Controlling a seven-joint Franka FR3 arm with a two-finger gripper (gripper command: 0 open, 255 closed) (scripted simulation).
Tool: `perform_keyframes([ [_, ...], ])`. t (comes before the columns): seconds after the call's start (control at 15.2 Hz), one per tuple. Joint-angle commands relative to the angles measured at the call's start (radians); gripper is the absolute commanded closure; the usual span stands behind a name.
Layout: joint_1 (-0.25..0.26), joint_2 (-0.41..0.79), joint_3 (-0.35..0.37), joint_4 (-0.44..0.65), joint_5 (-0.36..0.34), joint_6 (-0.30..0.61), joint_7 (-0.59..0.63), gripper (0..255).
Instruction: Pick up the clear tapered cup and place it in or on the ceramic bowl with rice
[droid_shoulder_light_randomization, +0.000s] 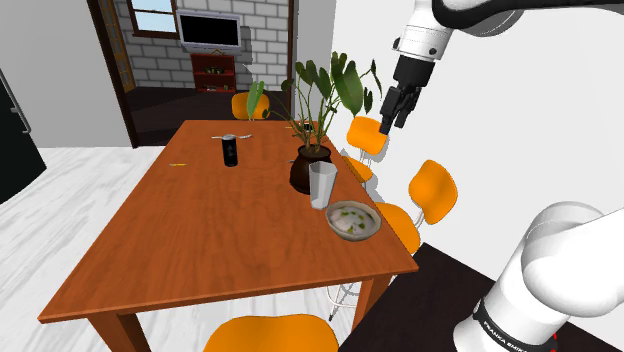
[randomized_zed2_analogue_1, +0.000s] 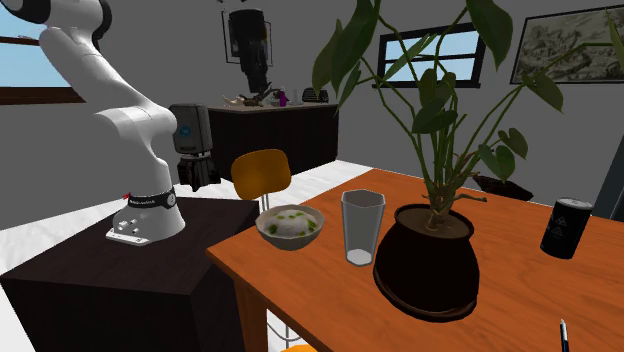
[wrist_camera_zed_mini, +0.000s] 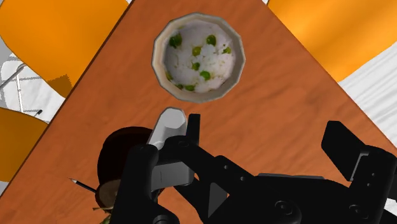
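Fingers of the all-black two-finger end effector (droid_shoulder_light_randomization: 390, 122) stand wide apart, released and empty, high above the stand-side edge of the brown wooden table (droid_shoulder_light_randomization: 220, 240), well apart from everything on it. The clear tapered cup (droid_shoulder_light_randomization: 322, 185) stands upright, long axis vertical, wide mouth up, between the dark round plant pot (droid_shoulder_light_randomization: 306, 172) and the grey round bowl of green-flecked white rice (droid_shoulder_light_randomization: 353, 221), near that edge. Air over cup and bowl is open; broad green leaves (droid_shoulder_light_randomization: 345, 85) overhang the pot.
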Motion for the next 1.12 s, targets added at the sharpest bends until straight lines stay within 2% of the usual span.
perform_keyframes([
  [0.0,-0.002,0.053,-0.015,-0.007,0.001,0.06,-0.014,0],
  [0.53,-0.008,0.316,-0.081,0.047,0.028,0.259,-0.087,0],
  [1.06,-0.013,0.612,-0.134,0.187,0.108,0.396,-0.18,0],
])
